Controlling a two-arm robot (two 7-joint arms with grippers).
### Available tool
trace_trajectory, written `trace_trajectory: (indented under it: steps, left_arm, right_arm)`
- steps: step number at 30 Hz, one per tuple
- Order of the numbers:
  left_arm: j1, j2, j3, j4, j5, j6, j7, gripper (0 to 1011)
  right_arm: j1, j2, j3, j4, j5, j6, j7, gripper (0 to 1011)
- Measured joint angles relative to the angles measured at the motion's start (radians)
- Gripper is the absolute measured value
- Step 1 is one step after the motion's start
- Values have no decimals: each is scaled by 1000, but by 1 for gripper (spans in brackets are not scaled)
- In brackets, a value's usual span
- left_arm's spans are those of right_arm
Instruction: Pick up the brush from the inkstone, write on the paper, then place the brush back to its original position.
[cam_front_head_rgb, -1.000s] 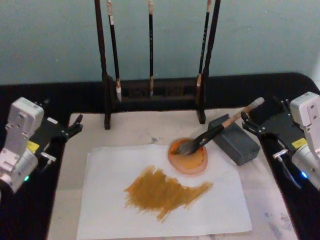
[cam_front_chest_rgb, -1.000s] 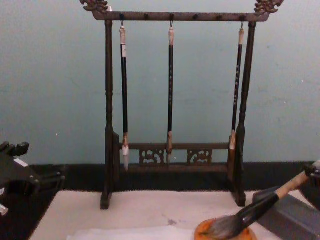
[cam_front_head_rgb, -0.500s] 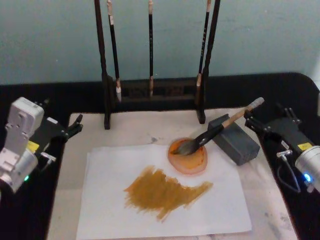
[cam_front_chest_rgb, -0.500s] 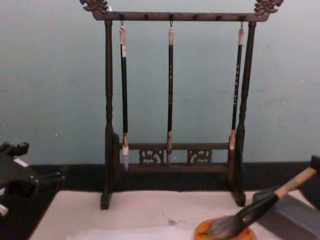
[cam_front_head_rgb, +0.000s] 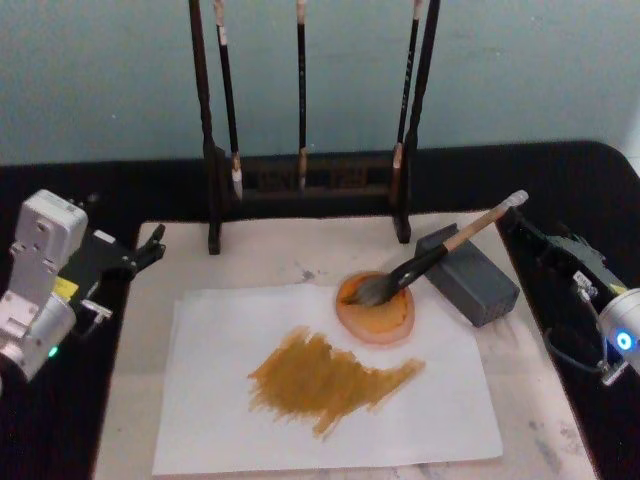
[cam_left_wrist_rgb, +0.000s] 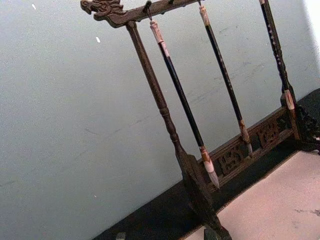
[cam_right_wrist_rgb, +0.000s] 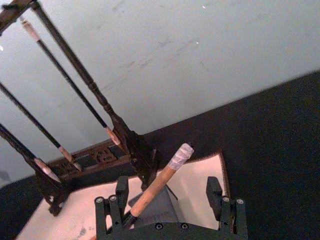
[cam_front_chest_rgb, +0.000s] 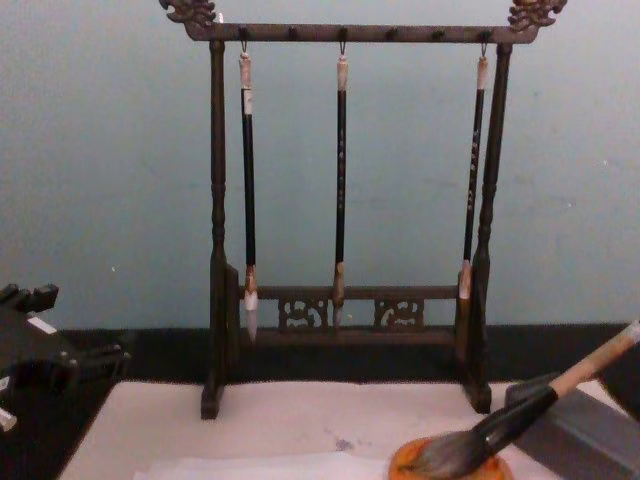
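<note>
brush (cam_front_head_rgb: 430, 262) propped aslant, white paper (cam_front_head_rgb: 220, 400) flat, ochre-smeared

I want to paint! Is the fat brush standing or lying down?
Lying tilted: the thick tan-and-black brush rests tuft in the round orange dish, handle on the grey block.

Rack (cam_front_head_rgb: 350, 178) with three hanging slim brushes (cam_front_head_rgb: 300, 90) walls off the upper centre of the head view. Right of centre, grey block (cam_front_head_rgb: 482, 290) and slanting brush (cam_front_head_rgb: 430, 262) obstruct — orange dish (cam_front_head_rgb: 385, 322) just beside them. Lower centre, over the paper (cam_front_head_rgb: 220, 400) — free passage.
</note>
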Motion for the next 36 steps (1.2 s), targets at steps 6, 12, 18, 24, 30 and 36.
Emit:
trace_trajectory:
  steps: [6,12,18,24,30,36]
  left_arm:
    - [0,0,0,0,0,0,0,1010]
    - [0,0,0,0,0,0,0,1010]
    - [0,0,0,0,0,0,0,1010]
    - [0,0,0,0,0,0,0,1010]
    - [0,0,0,0,0,0,0,1010]
    - [0,0,0,0,0,0,0,1010]
  right_arm:
    - [25,-14,10,28,78,51,-10,1000]
    - [69,-27,6,77,140,88,-12,1000]
    - [108,-40,-9,118,177,104,-7,1000]
    - [151,-59,-28,166,214,111,-4,1000]
    - [186,-73,-39,221,238,108,2,1000]
    - [226,-79,-52,285,260,99,20,1000]
